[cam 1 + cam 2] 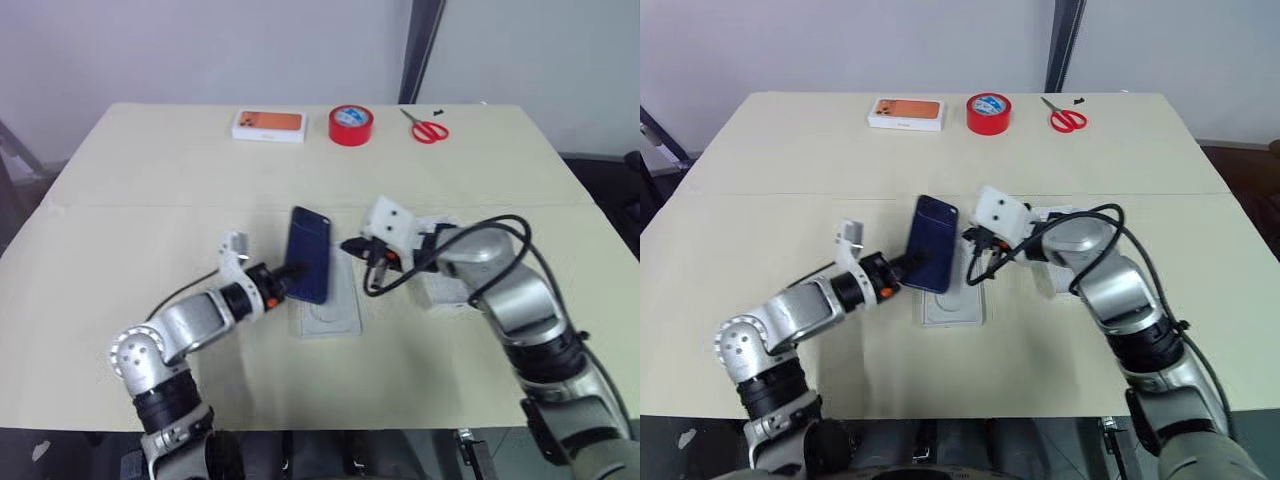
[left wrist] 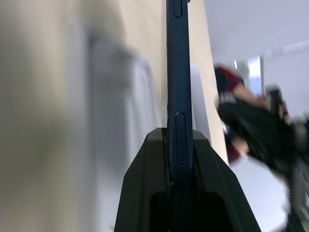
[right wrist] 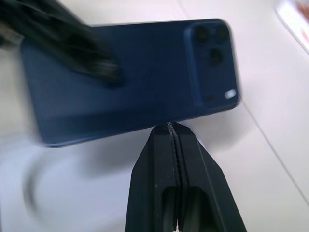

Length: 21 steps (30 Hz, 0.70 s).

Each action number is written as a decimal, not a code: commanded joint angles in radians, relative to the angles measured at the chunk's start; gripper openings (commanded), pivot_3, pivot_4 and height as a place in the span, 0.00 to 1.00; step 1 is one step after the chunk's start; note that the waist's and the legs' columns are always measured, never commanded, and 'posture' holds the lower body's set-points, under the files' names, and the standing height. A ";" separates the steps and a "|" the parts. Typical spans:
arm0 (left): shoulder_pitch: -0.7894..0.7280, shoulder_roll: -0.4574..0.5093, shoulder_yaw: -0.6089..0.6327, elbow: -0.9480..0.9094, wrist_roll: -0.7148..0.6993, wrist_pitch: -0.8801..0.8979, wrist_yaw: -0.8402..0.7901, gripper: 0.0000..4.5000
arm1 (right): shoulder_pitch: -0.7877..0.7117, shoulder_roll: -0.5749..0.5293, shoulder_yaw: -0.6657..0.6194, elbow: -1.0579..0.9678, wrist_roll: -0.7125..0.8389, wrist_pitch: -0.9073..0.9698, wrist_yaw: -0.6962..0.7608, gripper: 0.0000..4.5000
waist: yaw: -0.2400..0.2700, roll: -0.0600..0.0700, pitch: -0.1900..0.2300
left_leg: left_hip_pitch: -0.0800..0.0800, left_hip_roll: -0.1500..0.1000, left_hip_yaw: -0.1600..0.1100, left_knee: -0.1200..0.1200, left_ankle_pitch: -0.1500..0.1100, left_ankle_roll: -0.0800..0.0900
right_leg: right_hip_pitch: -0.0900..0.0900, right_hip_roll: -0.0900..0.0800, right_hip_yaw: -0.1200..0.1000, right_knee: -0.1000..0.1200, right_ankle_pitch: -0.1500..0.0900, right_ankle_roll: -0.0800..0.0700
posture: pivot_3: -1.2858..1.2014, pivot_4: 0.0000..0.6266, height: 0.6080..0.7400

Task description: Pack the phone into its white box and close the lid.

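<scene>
The dark blue phone (image 1: pixel 310 252) is held tilted up off the table, camera cluster at its far end. My left gripper (image 1: pixel 295 270) is shut on its near end, and in the left wrist view the phone (image 2: pixel 176 72) runs edge-on between the black fingers (image 2: pixel 145 183). My right gripper (image 1: pixel 350 245) is shut and empty, its tips at the phone's long edge (image 3: pixel 130 82). Under the phone lies a shallow white tray (image 1: pixel 330 318) with a rounded mark; I cannot tell if it is the white box. A white boxy piece (image 1: pixel 440 292) sits half hidden behind my right arm.
Along the table's far edge stand a white box with an orange picture (image 1: pixel 268 125), a red tape roll (image 1: pixel 351 125) and red scissors (image 1: pixel 428 129). A black cable loops over my right forearm (image 1: pixel 500 225).
</scene>
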 commanded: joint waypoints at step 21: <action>0.060 0.442 -0.503 -0.108 -0.306 -0.418 0.045 0.95 | -0.027 -0.002 0.016 0.030 0.023 -0.061 -0.057 0.00 | 0.012 0.002 0.001 | -0.001 0.001 0.000 0.001 0.004 -0.005 | 0.001 0.002 0.000 -0.002 0.000 -0.002 | 0.52 0.24 0.88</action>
